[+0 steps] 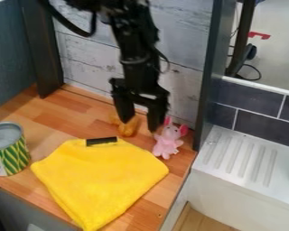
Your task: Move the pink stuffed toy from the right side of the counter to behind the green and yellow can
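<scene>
On the counter (pixel 56 120), the cloth (pixel 104 178) lies between the can (pixel 15 155) and the toy (pixel 168 141).

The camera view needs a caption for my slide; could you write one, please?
An open black gripper hangs above a wooden counter near a pink toy and yellow cloth.

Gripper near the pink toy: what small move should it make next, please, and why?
Probably a slight shift of the gripper toward the pink toy before any closing: its fingers are spread, but in this view the toy appears beside one finger, not between both.
</scene>
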`<control>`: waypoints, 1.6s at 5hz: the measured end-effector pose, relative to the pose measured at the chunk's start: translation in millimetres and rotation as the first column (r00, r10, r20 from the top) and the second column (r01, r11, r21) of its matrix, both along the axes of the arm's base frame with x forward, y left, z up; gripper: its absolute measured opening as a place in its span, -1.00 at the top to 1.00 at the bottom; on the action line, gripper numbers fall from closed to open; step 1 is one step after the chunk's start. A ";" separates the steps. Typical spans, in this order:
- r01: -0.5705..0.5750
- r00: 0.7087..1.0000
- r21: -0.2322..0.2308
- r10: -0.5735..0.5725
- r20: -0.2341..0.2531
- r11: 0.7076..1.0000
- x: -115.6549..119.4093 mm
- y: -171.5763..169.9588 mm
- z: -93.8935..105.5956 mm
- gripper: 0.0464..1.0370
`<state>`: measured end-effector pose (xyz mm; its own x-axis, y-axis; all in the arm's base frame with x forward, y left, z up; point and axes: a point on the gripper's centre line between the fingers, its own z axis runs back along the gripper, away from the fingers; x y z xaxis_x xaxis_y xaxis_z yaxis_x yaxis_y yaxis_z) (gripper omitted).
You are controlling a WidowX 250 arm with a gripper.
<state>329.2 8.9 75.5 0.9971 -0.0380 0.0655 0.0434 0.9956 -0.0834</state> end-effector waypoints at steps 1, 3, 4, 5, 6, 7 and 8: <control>0.018 1.000 0.026 -0.017 -0.025 1.000 5.9 -9.5 -11.3 -0.93; 0.033 0.998 0.054 -0.030 -0.047 0.998 19.5 -18.9 -35.2 -0.93; 0.024 0.999 0.048 -0.022 -0.026 0.999 29.5 -20.5 -41.6 -0.93; 0.023 1.000 0.047 -0.023 -0.017 0.999 34.3 -20.2 -45.1 -0.81; 0.020 1.000 0.041 -0.020 0.000 0.999 39.1 -20.6 -43.6 -0.24; 0.005 1.000 0.022 -0.005 0.016 1.000 41.6 -23.5 -43.3 0.31; -0.015 0.999 0.005 0.015 0.029 1.000 42.1 -24.9 -45.9 0.59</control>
<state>371.3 -16.0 29.7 0.9953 -0.0237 0.0939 0.0310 0.9965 -0.0774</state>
